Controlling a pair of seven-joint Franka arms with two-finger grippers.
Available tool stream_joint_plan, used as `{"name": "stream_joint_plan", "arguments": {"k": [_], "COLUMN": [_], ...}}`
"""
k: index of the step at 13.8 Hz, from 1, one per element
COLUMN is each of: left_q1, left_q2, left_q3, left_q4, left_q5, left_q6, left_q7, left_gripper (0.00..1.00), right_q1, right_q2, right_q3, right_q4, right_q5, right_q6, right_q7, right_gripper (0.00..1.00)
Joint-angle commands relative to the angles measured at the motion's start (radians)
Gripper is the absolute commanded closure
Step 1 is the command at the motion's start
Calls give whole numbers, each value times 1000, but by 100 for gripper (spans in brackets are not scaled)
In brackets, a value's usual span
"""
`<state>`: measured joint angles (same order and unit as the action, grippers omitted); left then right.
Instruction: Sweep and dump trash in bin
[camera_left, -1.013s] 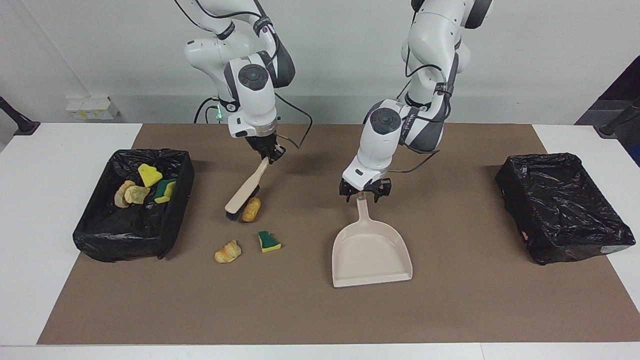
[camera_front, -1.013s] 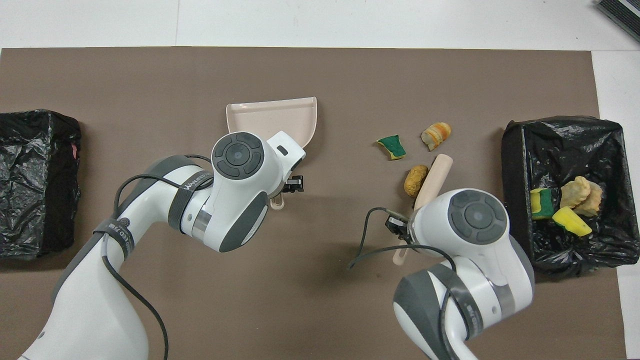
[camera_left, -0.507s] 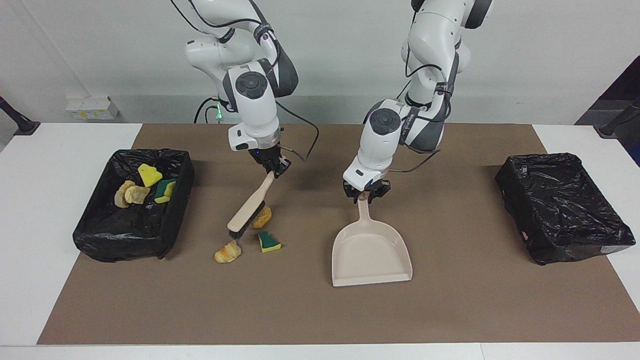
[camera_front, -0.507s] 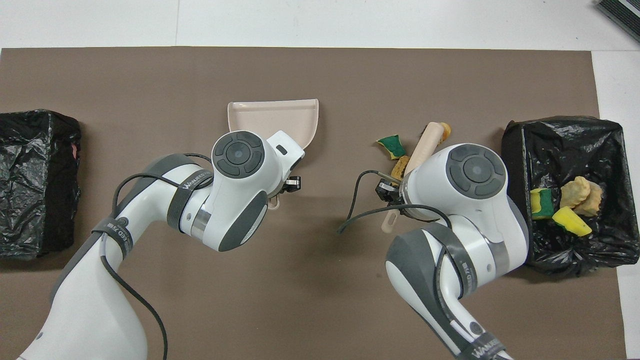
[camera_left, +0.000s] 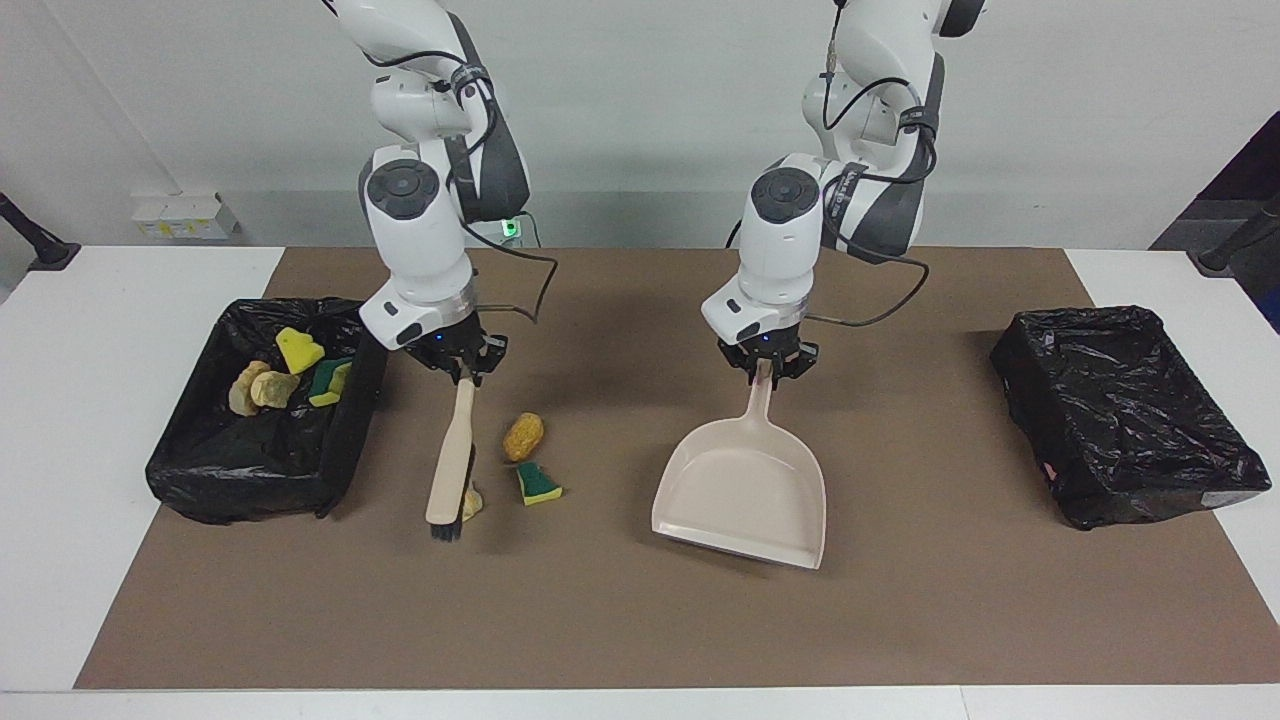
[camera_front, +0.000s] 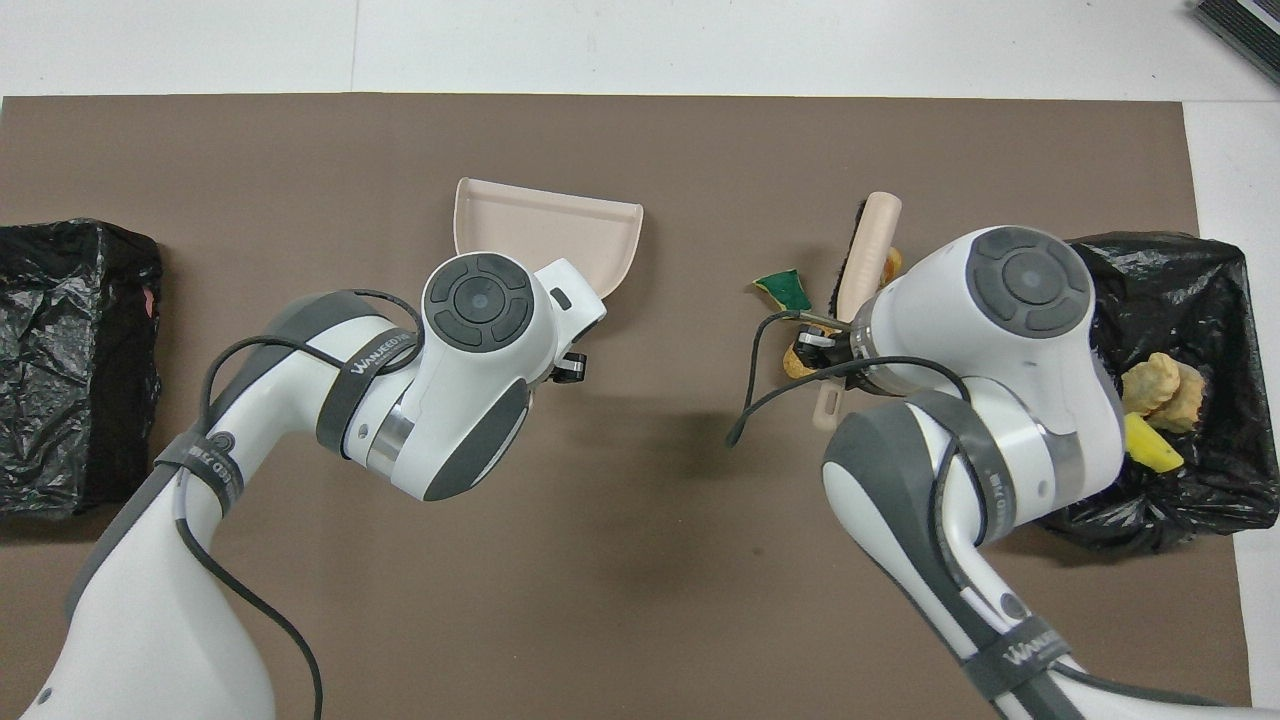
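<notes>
Table with brown mat over most of the top; all the work on the mat.

Two black-lined bins at the mat's short edges. Bin at the right arm's end already holding part of the trash: yellow sponge chunk, green-and-yellow piece, tan lumps. Other bin at the left arm's end, well apart from everything in play.

Beige dustpan mid-mat, mouth toward the mat's edge farthest from the robots, slightly skewed, lip apparently just off the mat. Likely being repositioned as a catcher, not yet lined up with the scraps.

Brush between the filled bin and the loose scraps, handle up, bristles held off the mat. Probably set on the bin side so as to push the scraps toward the dustpan.

Right gripper pinching the top of the brush handle. Left gripper clamped on the end of the dustpan handle, over the mat's middle.

Rest of the trash loose on the mat between brush and dustpan: tan lump, green-and-yellow sponge bit, bread-like lump beneath the brush head and half hidden by it.

Risk: light, irregular scraps, likely to roll or skip past the lip unless pan edge flat on the mat.
</notes>
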<state>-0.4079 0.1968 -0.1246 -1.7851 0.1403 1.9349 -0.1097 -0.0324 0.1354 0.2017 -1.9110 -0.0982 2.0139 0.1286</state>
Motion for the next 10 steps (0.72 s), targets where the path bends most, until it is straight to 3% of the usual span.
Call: {"name": "stream_joint_plan", "arguments": {"k": [1, 3, 6, 8, 10], "left_q1": [58, 141, 237, 271, 261], "left_q2": [-101, -129, -132, -134, -131], "left_q3": [-1, 0, -1, -1, -1], "left_q4": [-20, -22, -42, -66, -112], "left_q5": [18, 16, 2, -33, -33], "left_q6": [-115, -186, -177, -133, -56], "left_q7": [247, 539, 915, 1086, 1121], "left_gripper": [100, 100, 100, 100, 100], "right_q1": [-30, -61, -66, -64, -52], "right_q2": [55, 98, 127, 131, 147], "right_q3": [15, 13, 13, 13, 13], "right_q4": [36, 52, 52, 53, 41], "right_q5": [-130, -175, -210, -210, -206], "right_q6": [-9, -14, -12, -12, -12], "right_q7": [-156, -237, -253, -253, -248], "right_gripper": [100, 100, 100, 100, 100]}}
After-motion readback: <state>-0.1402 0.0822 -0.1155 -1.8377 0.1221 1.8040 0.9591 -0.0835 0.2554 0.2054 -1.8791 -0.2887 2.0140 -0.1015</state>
